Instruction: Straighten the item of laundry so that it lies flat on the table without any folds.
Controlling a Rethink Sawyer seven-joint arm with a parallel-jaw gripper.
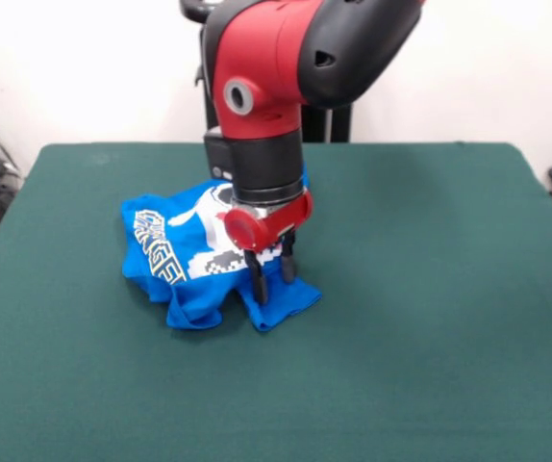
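- The item of laundry (175, 260), a small bright blue T-shirt, sits bunched on the table (430, 318), left of centre from my camera. The white print and lettering are creased and partly folded under, and one flap of cloth sticks out toward the near side.
- I judge it light, limp and not slippery on the felt-like top: it should drag and unfold rather than slide as a whole, and it will drape from whatever point I lift.
- Best hold, I think, is an outer edge or corner such as that near flap, a single layer, so a pull spreads the folds instead of lifting the whole bundle.
- The gripper (272, 275) is down on that near flap. Its two dark fingers (257, 279) stand wide open, tips at the cloth.
- No fabric is pinched between them.
- The table around the shirt offers plenty of room for spreading.
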